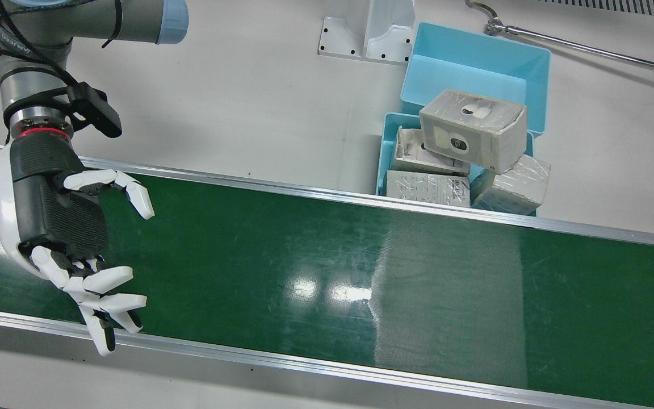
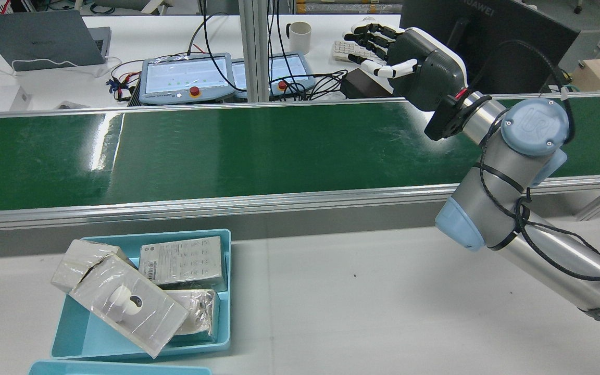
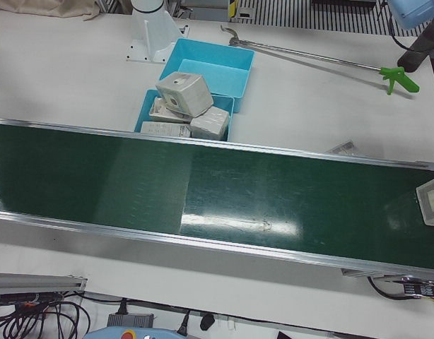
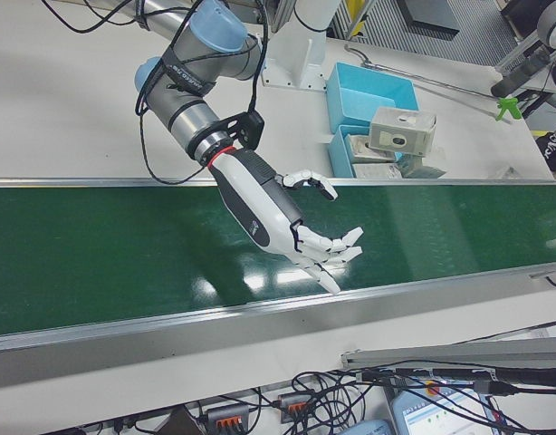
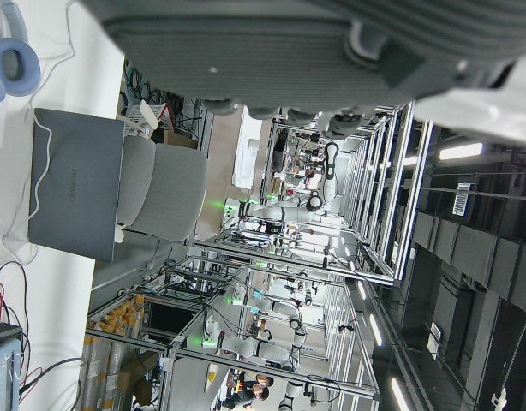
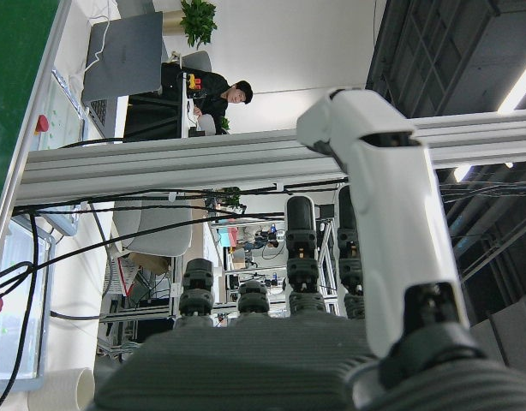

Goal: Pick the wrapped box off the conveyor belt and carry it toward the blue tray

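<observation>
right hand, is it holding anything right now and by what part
Nothing. The right hand hangs open over the belt, fingers spread and empty.

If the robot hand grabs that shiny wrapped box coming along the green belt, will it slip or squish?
The wrapped box looks covered in glossy clear film, so it may be a bit slippery for the right hand, which is open over the belt. Its flat sides and square corners suggest stiff cardboard that probably won't squish or roll. Only a corner shows, so its weight is a guess.

An open laptop [image 2: 39,39], a white mug [image 2: 300,36] and two teach pendants [image 2: 188,78] sit behind the belt
</observation>
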Motion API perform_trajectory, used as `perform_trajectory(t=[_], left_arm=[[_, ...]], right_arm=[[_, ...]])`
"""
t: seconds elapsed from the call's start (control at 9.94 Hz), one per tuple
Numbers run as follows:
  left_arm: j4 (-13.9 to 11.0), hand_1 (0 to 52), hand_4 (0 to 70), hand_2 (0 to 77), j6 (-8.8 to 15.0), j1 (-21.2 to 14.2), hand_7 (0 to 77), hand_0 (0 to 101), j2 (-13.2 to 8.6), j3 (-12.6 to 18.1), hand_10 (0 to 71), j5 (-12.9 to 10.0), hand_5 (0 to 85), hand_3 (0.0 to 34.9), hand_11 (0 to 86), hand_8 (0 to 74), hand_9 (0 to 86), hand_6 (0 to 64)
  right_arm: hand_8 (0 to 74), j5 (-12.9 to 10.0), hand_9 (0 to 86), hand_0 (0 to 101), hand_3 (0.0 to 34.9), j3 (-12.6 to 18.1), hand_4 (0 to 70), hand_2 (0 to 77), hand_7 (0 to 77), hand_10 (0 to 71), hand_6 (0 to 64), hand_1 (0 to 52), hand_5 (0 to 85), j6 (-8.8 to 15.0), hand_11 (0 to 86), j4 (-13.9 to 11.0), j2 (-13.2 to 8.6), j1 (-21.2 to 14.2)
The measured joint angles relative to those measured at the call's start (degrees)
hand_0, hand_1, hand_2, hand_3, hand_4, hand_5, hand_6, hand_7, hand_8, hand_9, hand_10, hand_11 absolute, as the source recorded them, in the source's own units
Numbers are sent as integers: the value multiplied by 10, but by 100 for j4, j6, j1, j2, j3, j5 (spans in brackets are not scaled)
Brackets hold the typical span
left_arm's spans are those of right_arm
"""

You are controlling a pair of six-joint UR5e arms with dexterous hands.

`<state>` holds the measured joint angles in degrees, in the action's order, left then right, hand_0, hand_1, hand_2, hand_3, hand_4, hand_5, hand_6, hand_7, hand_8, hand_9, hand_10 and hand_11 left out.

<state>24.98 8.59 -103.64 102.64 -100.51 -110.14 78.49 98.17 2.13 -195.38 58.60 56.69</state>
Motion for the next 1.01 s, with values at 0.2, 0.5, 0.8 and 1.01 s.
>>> perform_trajectory(t=[0.2,0.5,0.8,1.01], left_arm=[[0,0,0,5,0,0,5,0,0,0,5,0,11,0,5,5,0,0],[0,0,0,5,0,0,5,0,0,0,0,0,11,0,5,5,0,0],[0,0,0,11,0,0,5,0,0,0,0,0,11,0,0,5,0,0],[0,0,0,5,0,0,5,0,0,0,5,0,11,0,5,5,0,0]], right_arm=[[33,-1,87,537,84,2,218,404,262,82,109,256,333,-2,142,3,1,0],[38,-1,87,537,89,8,218,382,262,82,109,256,333,-2,142,10,2,1],[38,-1,87,532,93,9,218,365,267,82,114,251,333,-12,142,20,6,16],[38,-1,87,532,93,9,218,365,267,82,114,245,333,-22,142,20,9,22]])
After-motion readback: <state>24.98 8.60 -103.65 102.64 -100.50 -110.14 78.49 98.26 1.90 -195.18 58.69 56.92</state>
